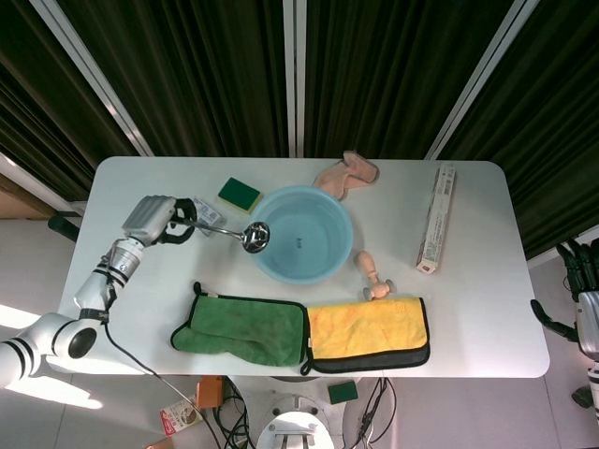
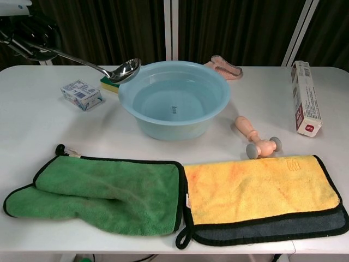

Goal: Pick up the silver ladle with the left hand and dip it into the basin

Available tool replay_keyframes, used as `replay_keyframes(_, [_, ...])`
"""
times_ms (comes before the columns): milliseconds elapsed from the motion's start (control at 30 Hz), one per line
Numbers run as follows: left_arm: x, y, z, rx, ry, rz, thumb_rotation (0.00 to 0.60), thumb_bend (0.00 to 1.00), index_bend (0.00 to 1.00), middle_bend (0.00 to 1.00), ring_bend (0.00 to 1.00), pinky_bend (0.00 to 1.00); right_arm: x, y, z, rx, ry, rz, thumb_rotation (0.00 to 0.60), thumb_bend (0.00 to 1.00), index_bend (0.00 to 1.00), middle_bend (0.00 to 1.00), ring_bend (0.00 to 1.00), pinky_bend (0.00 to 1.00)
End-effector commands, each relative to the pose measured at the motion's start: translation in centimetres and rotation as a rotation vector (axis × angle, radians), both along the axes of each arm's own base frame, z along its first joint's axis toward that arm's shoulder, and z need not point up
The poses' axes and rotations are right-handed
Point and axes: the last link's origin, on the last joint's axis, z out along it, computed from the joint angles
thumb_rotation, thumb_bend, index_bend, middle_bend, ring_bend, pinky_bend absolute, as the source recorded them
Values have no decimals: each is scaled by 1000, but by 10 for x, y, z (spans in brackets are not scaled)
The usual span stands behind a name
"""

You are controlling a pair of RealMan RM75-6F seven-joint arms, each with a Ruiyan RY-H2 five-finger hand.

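My left hand [image 1: 157, 221] sits at 9 o'clock of the table [image 1: 487, 309], fingers wrapped around the handle of the silver ladle [image 1: 245, 233]; in the chest view the hand is mostly cut off at the top left corner, only the handle running in from there. Ladle is lifted off the table, bowl end at the 9 o'clock rim of the light blue basin [image 2: 174, 98], just over the edge, not down inside. Basin is at table centre, looks to hold water. Green-yellow sponge [image 1: 240, 195] at 10 o'clock of basin, just behind the ladle bowl. Small blue-white box [image 2: 81, 94] near the left hand's side, at 9 o'clock of basin. Pink cloth [image 1: 346, 174] at 1 o'clock of basin, long white-red box [image 1: 436, 219] at 3 o'clock, wooden roller [image 2: 255, 138] at 4 o'clock. Green towel [image 2: 103, 194] and yellow towel [image 2: 262, 191] side by side along the near edge. My right hand [image 1: 582, 281] hangs off the table's right edge; its fingers are spread open.
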Motion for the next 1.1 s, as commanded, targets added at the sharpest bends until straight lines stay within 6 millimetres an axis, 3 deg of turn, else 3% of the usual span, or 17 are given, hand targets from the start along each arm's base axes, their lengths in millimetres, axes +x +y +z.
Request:
replay_keyframes(33, [15,9,-2,-8,16,-18,600,426,707,570,649,749,-2,0,1,-2,-3,-4,600,258,0,0,0,0])
replay_keyframes(467, [61,28,-56,-66,53,-67,600,430,708,580,652,749,-6,0,8,-16,-8,-8,600,259,0,0,0,0])
replay_keyframes(800, [76,35,-88,-4,218,-148,600,430,709,591,661,749,-9,0,9,-14,-10,-15,600,258,0,0,0,0])
replay_keyframes(1100, [85,38,-99,99,358,-239,600,432,715,599,662,749,-9,-1,12,-20,-12,-15,600,258,0,0,0,0])
